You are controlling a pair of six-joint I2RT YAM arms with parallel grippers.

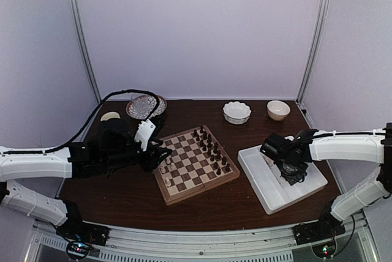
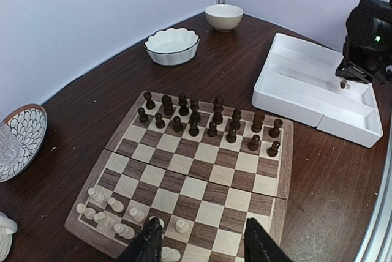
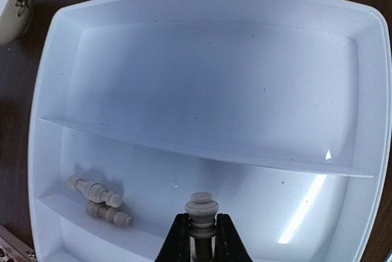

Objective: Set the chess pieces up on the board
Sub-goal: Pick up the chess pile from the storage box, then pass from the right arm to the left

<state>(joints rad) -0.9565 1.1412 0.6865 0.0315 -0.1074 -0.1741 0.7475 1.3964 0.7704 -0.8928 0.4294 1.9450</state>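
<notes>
**A:** Grippers first. What has the right gripper (image 3: 202, 224) got?

**B:** Its jaws are pinched tight on one cream-white chess piece (image 3: 202, 205). The piece is upright, and its round head shows just above the fingertips. Gripper and piece sit low inside the white tray (image 1: 260, 179), which lies to the right of the board (image 1: 190, 173) and apart from it.

**A:** And the left gripper (image 2: 205, 247)?

**B:** About half open, hanging over the board's left edge. Its dark fingers (image 2: 147, 243) straddle a few squares with nothing clamped between them. One small cream figure stands right beside the left finger, but I cannot tell whether they touch.

**A:** What else sits around the board?

**B:** Behind it are a scalloped white bowl (image 1: 236, 112) and a flower-patterned cream bowl (image 1: 278, 109). Behind its left corner there is a patterned plate (image 1: 146, 106). Everything rests on a dark wooden table (image 1: 122, 198).

**A:** Anything in the way?

**B:** A low divider wall in the tray runs just beyond the held piece. Two spare cream figures (image 3: 101, 201) lie on their sides close beside it, one against the other.

**A:** How do the chess pieces look on the board?

**B:** The dark pieces (image 2: 208, 118) stand in two rough rows along the tray-side edge. The cream pieces (image 2: 110, 213) bunch unevenly at the opposite edge, near the left gripper, each far smaller than its square.
</notes>
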